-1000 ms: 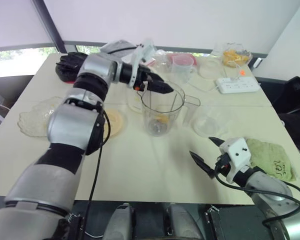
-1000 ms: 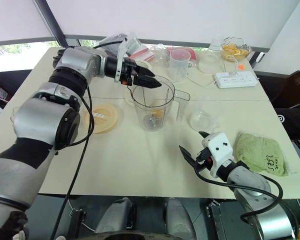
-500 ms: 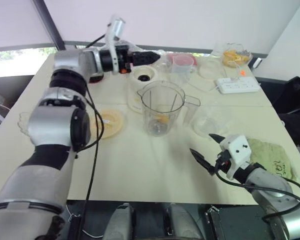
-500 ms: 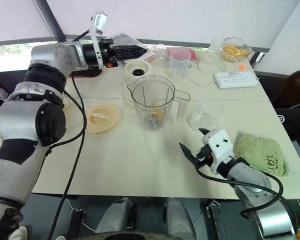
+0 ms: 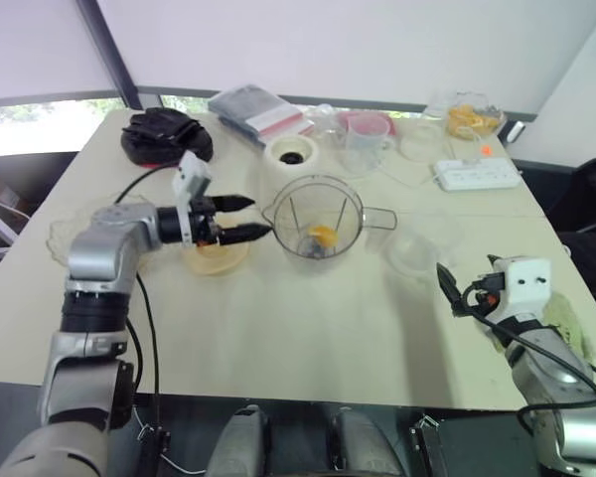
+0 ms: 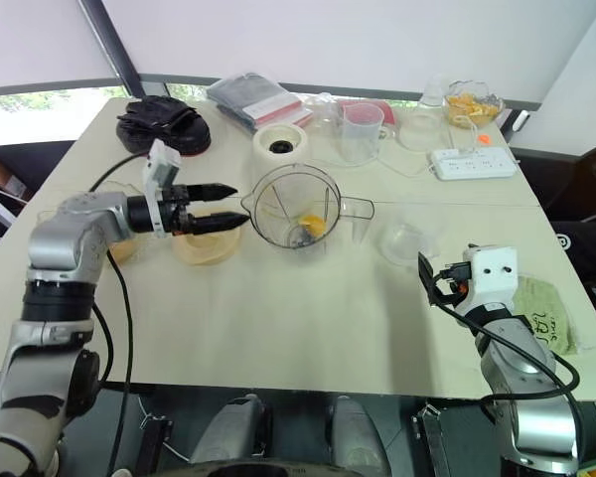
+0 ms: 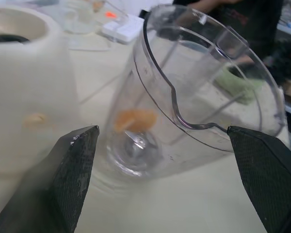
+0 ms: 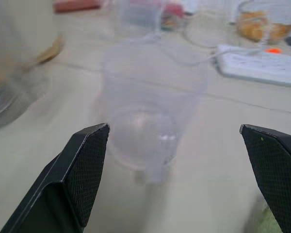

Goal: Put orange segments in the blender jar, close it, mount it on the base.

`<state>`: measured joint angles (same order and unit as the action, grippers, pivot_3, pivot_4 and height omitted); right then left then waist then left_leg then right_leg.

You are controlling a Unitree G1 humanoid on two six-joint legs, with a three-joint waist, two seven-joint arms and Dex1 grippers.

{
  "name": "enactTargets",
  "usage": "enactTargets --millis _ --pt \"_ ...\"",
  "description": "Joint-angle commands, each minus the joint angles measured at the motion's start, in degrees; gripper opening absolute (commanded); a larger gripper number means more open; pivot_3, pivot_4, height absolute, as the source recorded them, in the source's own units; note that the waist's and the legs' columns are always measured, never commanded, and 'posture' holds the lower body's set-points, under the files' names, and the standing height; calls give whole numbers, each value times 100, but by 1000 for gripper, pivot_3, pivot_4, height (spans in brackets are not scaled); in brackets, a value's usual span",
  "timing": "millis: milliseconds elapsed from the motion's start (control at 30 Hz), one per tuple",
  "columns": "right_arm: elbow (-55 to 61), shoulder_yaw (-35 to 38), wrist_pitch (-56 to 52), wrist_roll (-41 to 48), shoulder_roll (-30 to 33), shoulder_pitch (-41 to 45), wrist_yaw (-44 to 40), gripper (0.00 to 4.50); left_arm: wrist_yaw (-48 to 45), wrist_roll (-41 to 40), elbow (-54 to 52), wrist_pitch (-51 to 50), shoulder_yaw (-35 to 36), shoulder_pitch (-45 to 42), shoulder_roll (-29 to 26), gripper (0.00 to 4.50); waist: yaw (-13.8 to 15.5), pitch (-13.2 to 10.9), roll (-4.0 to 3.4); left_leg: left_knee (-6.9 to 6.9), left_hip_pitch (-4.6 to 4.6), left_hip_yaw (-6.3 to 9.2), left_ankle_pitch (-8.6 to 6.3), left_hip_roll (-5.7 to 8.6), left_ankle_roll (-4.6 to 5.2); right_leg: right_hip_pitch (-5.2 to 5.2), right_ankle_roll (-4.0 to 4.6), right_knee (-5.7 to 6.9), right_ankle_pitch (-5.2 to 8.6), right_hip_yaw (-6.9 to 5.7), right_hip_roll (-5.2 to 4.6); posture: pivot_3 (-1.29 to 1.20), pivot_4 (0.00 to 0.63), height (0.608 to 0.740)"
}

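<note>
Silver-grey arms, black joints and cables, white wrist housings, black textured jaws.

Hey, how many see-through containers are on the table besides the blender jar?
5 that I can make out: a measuring cup at the far side, a glass bowl of orange pieces far right, a dome-like clear piece beside it, a clear cup near the jar's handle, and a glass bowl far left. Others may be hidden.

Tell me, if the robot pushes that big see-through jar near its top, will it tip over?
Maybe. The blender jar is tall, with a base narrower than its mouth, so a push near the rim could tip it. It looks light: clear plastic holding just a little orange segment. Its smooth wall may be slippery, so the side handle seems the safer place to grab.
</note>
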<state>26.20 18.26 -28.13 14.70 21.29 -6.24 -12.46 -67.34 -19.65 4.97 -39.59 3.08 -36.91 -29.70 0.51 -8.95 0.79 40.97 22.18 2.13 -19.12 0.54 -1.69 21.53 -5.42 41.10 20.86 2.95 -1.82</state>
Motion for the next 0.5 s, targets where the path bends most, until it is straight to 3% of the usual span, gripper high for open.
enactTargets --millis 33,500 --pt "-184 88 143 24 -149 230 164 4500 379 11 -215 -105 -180 120 -2 4393 21 -3 -5 0 -18 1 -1 0 2 -19 0 -3 0 -1 0 0 150 740" --pt "-620 143 140 55 -236 753 289 4500 1211 -354 908 105 239 -665 142 4393 -113 -4 -9 -28 -48 -1 -3 0 5 -35 0 -10 0 1 5 0 150 740"
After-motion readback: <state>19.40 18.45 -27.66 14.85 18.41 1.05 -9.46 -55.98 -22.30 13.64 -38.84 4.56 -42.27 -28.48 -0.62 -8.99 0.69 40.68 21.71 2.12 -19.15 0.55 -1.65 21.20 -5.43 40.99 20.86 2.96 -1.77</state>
